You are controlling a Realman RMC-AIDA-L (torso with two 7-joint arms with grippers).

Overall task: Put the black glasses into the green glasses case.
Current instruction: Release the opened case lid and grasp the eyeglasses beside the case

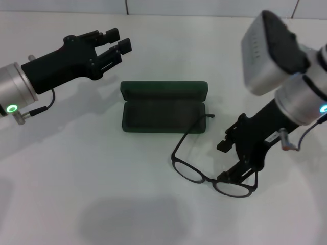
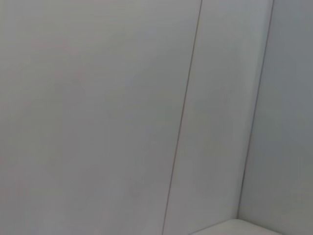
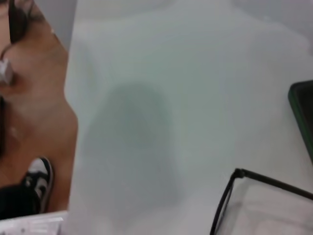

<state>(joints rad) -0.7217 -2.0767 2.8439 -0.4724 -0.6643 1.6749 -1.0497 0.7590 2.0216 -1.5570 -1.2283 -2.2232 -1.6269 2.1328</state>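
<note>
Scanning the head view from the left, I see my left gripper (image 1: 115,45) hanging in the upper left of the frame above the white table (image 1: 76,168), its fingers spread apart with nothing between them, well clear of everything else. At centre sits the green glasses case (image 1: 163,107), lid swung up and back, its dark lining exposed and holding nothing. Just right of and below it, in the lower centre, the black glasses (image 1: 212,171) lie on the table with the lenses toward the bottom edge; one temple arm reaches up and ends just beside the case's right front corner. Over on the right, my right gripper (image 1: 244,172) is above the right-hand lens, fingers wide open and not yet closed on the frame rim. My right wrist view shows a temple arm of the glasses at lower right, a green sliver of the case at the right edge, and a shoe (image 3: 40,182) on the floor at lower left.
</note>
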